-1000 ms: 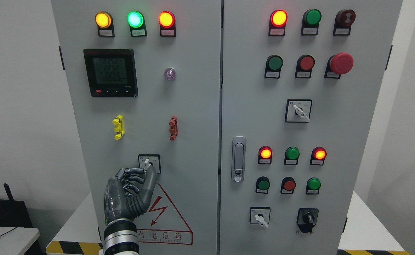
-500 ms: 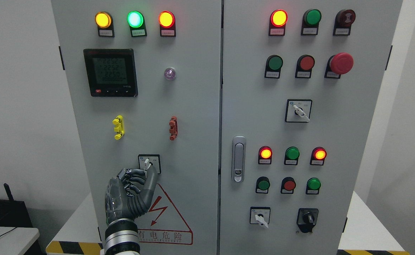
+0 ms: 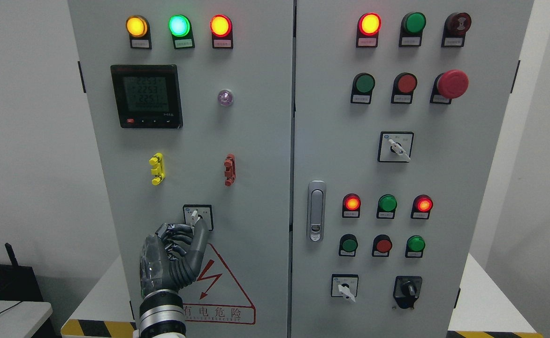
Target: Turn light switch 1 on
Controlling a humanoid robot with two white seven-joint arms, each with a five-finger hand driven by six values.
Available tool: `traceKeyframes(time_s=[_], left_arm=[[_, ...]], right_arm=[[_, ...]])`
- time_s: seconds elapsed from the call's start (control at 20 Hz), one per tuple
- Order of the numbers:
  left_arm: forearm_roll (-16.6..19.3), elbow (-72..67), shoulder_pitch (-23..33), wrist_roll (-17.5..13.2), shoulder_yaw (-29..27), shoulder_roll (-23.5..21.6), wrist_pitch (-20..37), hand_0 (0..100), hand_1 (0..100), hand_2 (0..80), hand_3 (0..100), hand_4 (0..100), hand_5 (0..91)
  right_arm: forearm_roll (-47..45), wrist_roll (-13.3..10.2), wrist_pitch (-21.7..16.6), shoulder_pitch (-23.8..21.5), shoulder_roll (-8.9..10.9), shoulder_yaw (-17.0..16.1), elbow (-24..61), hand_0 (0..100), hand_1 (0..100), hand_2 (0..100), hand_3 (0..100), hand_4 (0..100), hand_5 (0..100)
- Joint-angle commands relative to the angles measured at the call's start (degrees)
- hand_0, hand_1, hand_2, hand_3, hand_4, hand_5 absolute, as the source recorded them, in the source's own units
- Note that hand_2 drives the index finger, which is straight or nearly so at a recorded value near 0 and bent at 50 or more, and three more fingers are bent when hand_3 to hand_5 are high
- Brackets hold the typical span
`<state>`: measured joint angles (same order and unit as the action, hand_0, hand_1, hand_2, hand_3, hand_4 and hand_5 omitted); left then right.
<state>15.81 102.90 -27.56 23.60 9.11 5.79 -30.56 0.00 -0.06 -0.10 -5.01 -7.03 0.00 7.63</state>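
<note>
One hand in view: our left hand (image 3: 171,256) rises from the bottom edge, left of the middle, against the left cabinet door (image 3: 256,141).
Fingers: we see them curled, with the thumb (image 3: 199,239) stretched up to the rotary switch (image 3: 198,217); whether it grips the white lever (image 3: 194,216) we cannot tell.
Switch position: low on the left door, above the red warning triangle (image 3: 218,286), below the yellow clip (image 3: 156,168) and the red clip (image 3: 229,169).
Meter: the digital display (image 3: 146,96) sits upper left, its screen lit.
Lamps above: yellow lamp (image 3: 136,26), green lamp (image 3: 179,25) and red lamp (image 3: 220,25) glow.
Right door: we see a door handle (image 3: 316,211) and a red mushroom button (image 3: 452,84).
</note>
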Motion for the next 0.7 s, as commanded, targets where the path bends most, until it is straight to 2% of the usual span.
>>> traceKeyframes(time_s=[0.0,0.65], left_arm=[[0.0,-0.2,-0.2,0.0,-0.1,-0.1,-0.2,27,44,51.4,73,85,85.5],[-0.1,-0.6,-1.2,0.0,-0.1,0.0,-1.3,28,44,51.1,73,85,85.6]], right_arm=[[-1.5,0.0,0.0,0.0,0.00,1.1,0.0,12,39,0,0,0,0],[-1.5,0.0,0.0,0.0,0.00,1.1,-0.1,12,39,0,0,0,0]])
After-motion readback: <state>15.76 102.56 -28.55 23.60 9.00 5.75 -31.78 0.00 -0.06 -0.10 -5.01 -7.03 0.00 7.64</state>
